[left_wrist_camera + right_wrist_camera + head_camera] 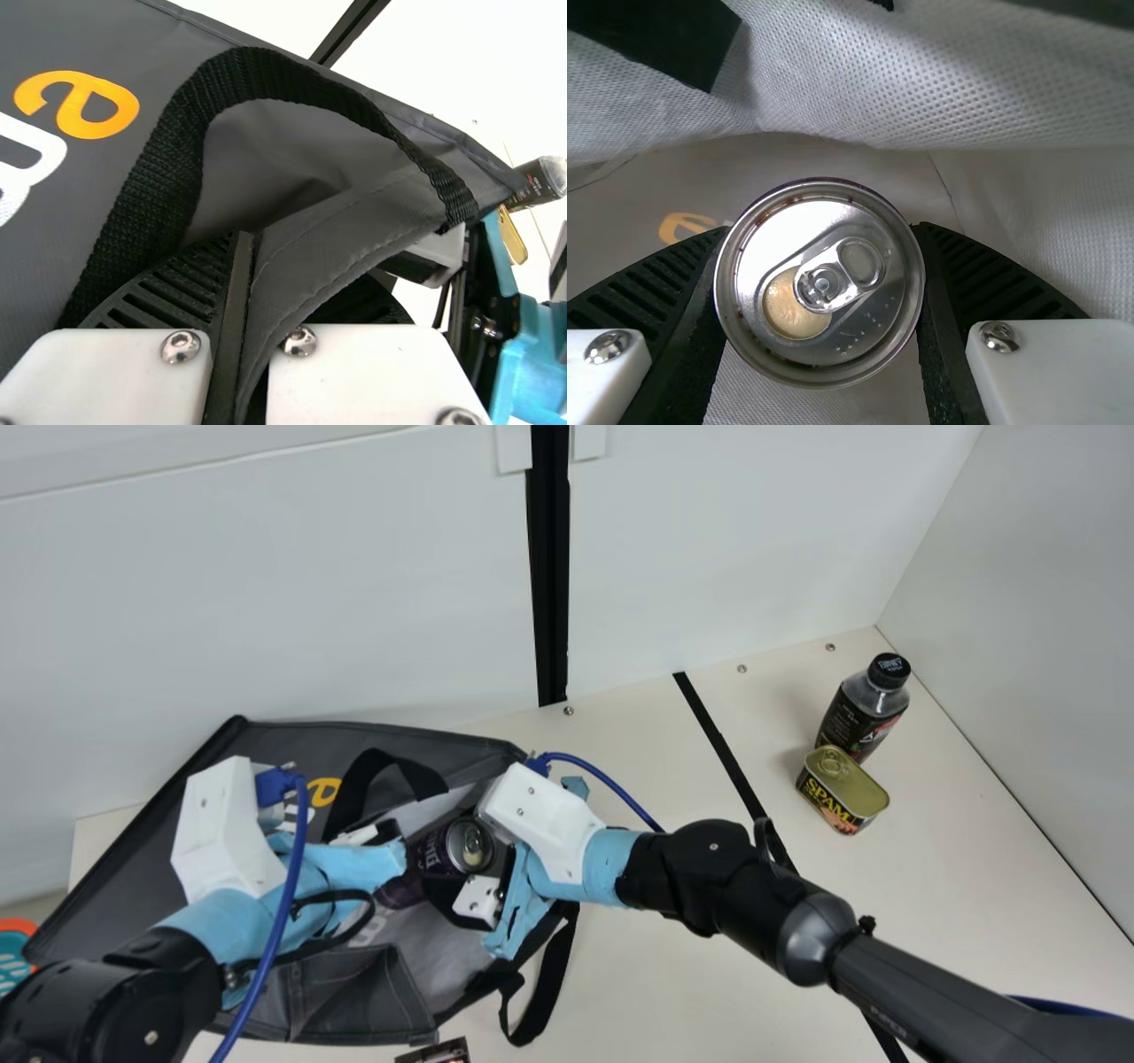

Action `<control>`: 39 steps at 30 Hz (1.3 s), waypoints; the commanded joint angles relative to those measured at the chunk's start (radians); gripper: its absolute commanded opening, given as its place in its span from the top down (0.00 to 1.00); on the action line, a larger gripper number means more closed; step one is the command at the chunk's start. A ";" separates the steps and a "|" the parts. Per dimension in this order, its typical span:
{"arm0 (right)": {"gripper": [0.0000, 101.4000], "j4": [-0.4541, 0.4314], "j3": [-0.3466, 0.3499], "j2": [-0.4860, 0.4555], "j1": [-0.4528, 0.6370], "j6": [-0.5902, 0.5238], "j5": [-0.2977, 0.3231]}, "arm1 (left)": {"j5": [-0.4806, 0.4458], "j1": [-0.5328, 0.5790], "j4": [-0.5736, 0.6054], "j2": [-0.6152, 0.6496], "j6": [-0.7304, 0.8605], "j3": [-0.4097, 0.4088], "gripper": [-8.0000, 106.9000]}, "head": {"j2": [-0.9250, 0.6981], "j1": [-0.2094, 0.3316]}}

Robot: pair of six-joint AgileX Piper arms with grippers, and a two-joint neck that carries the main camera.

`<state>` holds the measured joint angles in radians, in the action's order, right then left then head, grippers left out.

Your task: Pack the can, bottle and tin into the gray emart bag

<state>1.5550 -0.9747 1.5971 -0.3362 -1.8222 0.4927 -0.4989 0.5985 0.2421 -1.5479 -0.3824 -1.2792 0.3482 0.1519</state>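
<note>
"How do the jaws stand?"

"The right jaws hold the purple metal can with a silver top, a black ribbed finger on either side. The left jaws are pinched together on the dark fabric edge of the gray emart bag, beside its black webbing strap."

"So how would you seat the can?"

"It's in the bag's mouth, tilted. I'd hold that edge taut, lower the can until the bottom bears it, then part the right jaws gently and draw straight out, clear of strap and lining."

"And farther out?"

"On the cream surface, past the black stripe, the black-capped, dark-labelled bottle is upright, with the yellow-and-black metal tin right by it. White panels wall the surface."
</note>
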 commanded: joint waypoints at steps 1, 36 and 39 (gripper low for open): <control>1.00 0.002 -0.005 0.009 -0.003 -0.007 0.003 | 0.000 0.000 0.000 0.000 0.000 0.000 0.84 | 0.001 0.023; 0.10 -0.104 0.015 -0.067 -0.001 0.077 -0.019 | 0.000 0.000 0.000 0.000 0.000 0.000 0.84 | 0.001 0.023; 0.10 -0.125 0.024 -0.090 0.000 0.100 -0.023 | 0.000 0.000 0.000 0.000 0.000 0.000 0.84 | 0.001 0.023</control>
<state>1.4380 -0.9529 1.5131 -0.3372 -1.7310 0.4729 -0.4989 0.5985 0.2421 -1.5479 -0.3824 -1.2792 0.3482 0.1519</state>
